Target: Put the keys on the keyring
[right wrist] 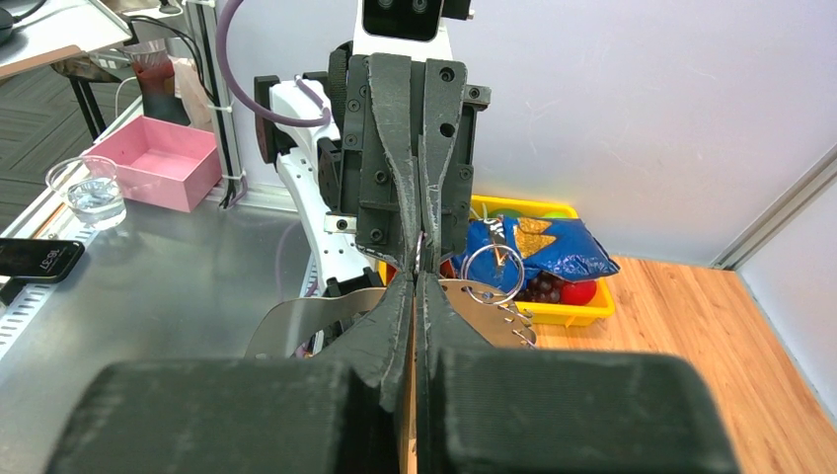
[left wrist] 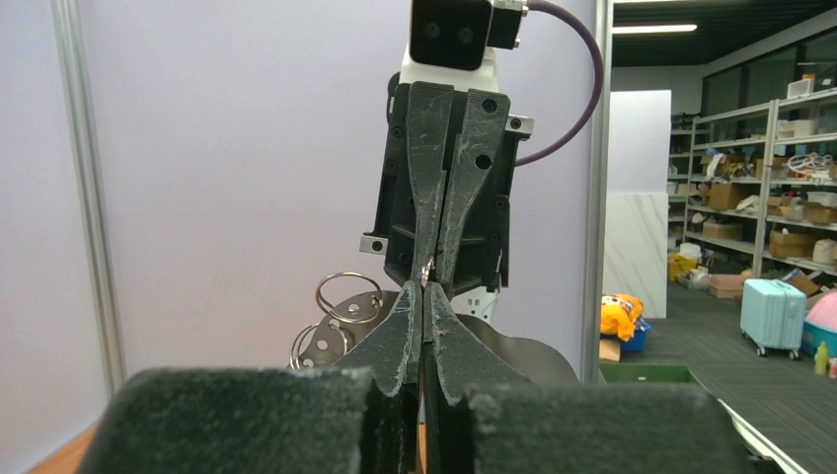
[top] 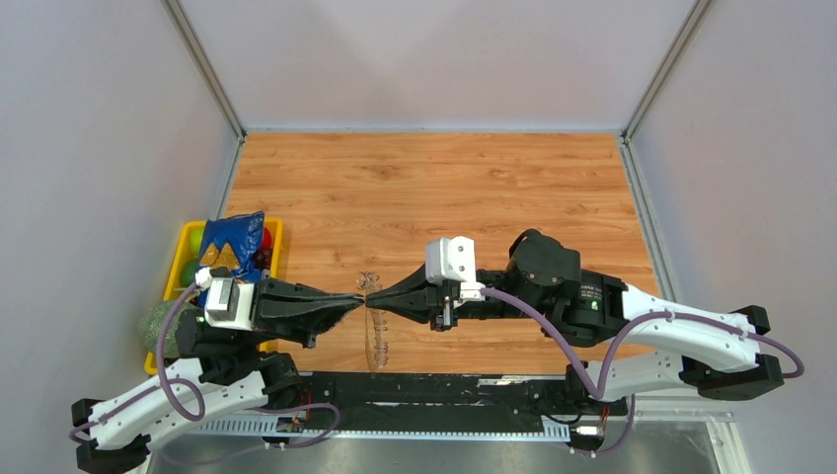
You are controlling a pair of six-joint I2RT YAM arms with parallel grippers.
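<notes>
My left gripper (top: 352,301) and right gripper (top: 374,301) meet tip to tip above the near middle of the wooden table, both shut. In the left wrist view a thin silver sliver (left wrist: 426,269) shows pinched between the right gripper's fingertips, just past my left gripper (left wrist: 426,293); what it is cannot be told. The keyring (top: 376,341) stands on edge right below the tips. The wrist views show it as a grey metal piece (right wrist: 484,314) with holes and small wire rings (left wrist: 347,296) along its rim. The keys are hidden from every view. My right gripper (right wrist: 416,278) touches the left one's tips.
A yellow bin (top: 186,247) at the table's left edge holds a blue snack bag (top: 232,247) and fruit. Grey walls close in the left, back and right. Off the table, in the right wrist view, are a pink box (right wrist: 158,163), a water glass (right wrist: 89,193) and a phone (right wrist: 35,259).
</notes>
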